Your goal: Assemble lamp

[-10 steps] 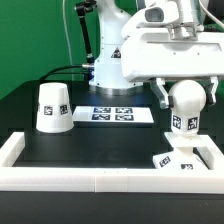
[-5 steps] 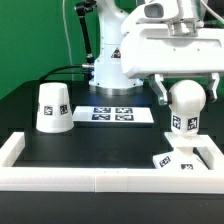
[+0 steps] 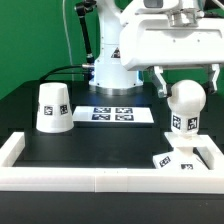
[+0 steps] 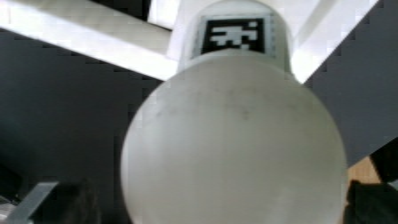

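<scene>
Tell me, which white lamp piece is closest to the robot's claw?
The round bulb, just under the open gripper. The cone shade stands far off at the exterior view's left, and the flat base lies lower down.

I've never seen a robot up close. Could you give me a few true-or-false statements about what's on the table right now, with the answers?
1. The shade stands at the exterior view's left, apart from the bulb. True.
2. The tool is clamped shut on the bulb. False: its jaws stand open, one on each side of the bulb's round top.
3. The bulb lies on its side. False: it stands upright, round end up, above the base.
4. In the exterior view, the marker board lies between the shade and the bulb. True.
</scene>
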You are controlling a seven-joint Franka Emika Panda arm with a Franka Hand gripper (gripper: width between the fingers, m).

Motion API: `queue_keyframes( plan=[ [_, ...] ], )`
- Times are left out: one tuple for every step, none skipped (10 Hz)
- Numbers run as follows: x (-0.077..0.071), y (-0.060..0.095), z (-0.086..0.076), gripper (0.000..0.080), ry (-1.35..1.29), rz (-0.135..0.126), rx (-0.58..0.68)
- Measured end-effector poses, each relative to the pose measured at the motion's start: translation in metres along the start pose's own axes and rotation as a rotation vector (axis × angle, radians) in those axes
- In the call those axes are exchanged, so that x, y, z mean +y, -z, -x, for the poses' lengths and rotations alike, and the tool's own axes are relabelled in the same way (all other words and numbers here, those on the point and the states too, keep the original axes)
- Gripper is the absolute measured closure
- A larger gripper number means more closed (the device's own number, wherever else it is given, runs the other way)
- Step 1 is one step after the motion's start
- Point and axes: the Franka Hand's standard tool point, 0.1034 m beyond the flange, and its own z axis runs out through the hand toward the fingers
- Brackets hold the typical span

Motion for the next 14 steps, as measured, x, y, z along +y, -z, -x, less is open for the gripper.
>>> queue_keyframes(
  plan=[
    [0.001,-0.002,0.002,0.0101,-0.004,-0.002,-0.006],
    [-0.007,-0.004,0.006,0.0101,-0.036,-0.046,-0.078],
    [-0.014,-0.003,0.004,0.0101,-0.051,-0.089,-0.162],
    [-0.017,-0.002,0.000,0.0101,-0.051,-0.109,-0.219],
    [-0.021,-0.001,0.003,0.0101,-0.046,-0.129,-0.295],
    [-0.023,-0.001,0.004,0.0101,-0.043,-0.146,-0.344],
    [-0.025,0.001,0.007,0.0101,-0.030,-0.169,-0.418],
    [-0.023,-0.001,0.002,0.0101,-0.027,-0.175,-0.430],
    [-0.022,-0.002,0.000,0.0101,-0.029,-0.167,-0.415],
    [-0.022,-0.002,-0.002,0.0101,-0.019,-0.158,-0.405],
    [-0.021,-0.003,-0.005,0.0101,-0.005,-0.149,-0.386],
    [-0.020,-0.004,-0.007,0.0101,0.009,-0.139,-0.365],
    [-0.019,-0.005,-0.007,0.0101,0.030,-0.135,-0.357],
    [-0.020,-0.006,-0.006,0.0101,0.043,-0.135,-0.350]
  ],
)
